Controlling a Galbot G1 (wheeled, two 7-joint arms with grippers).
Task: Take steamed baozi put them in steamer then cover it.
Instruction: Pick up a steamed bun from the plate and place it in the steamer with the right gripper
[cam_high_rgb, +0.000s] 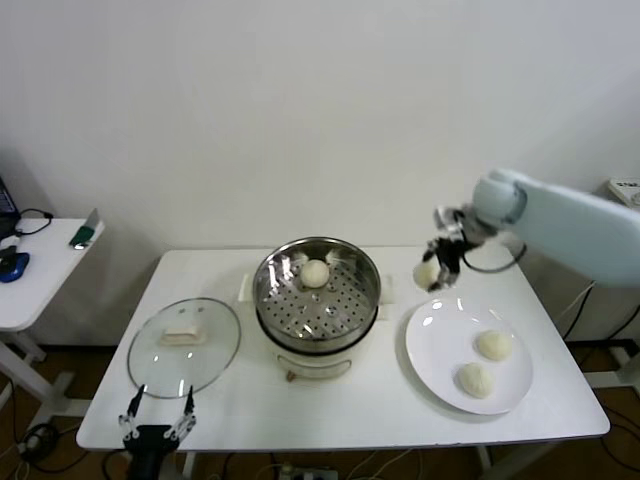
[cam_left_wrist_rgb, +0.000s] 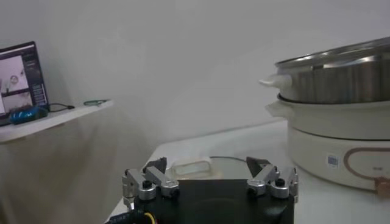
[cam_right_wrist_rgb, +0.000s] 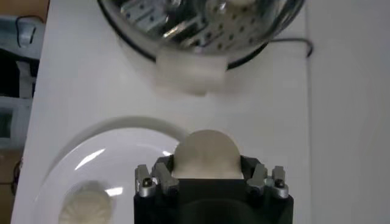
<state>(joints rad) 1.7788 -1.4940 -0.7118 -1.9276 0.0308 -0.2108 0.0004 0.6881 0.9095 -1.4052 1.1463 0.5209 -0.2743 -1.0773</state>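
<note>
honestly, right gripper (cam_high_rgb: 437, 268) pinching a baozi (cam_right_wrist_rgb: 206, 153) should carry it left over the steamer (cam_high_rgb: 317, 290) rim, lowering beside the bun inside (cam_high_rgb: 315, 273), left gripper (cam_high_rgb: 157, 415) spread idle near the lid (cam_high_rgb: 185, 345).

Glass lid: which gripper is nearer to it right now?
Left. The left gripper hangs open at the table's front edge, just in front of the lid. The right gripper holds a bun to the right of the steamer.

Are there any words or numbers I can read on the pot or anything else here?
No text can be read here.
Steamer: a small square label on its white base, too blurred to read.
Screen on the side table: shows pictures, no readable words.
Plate, cover: no writing.
</note>
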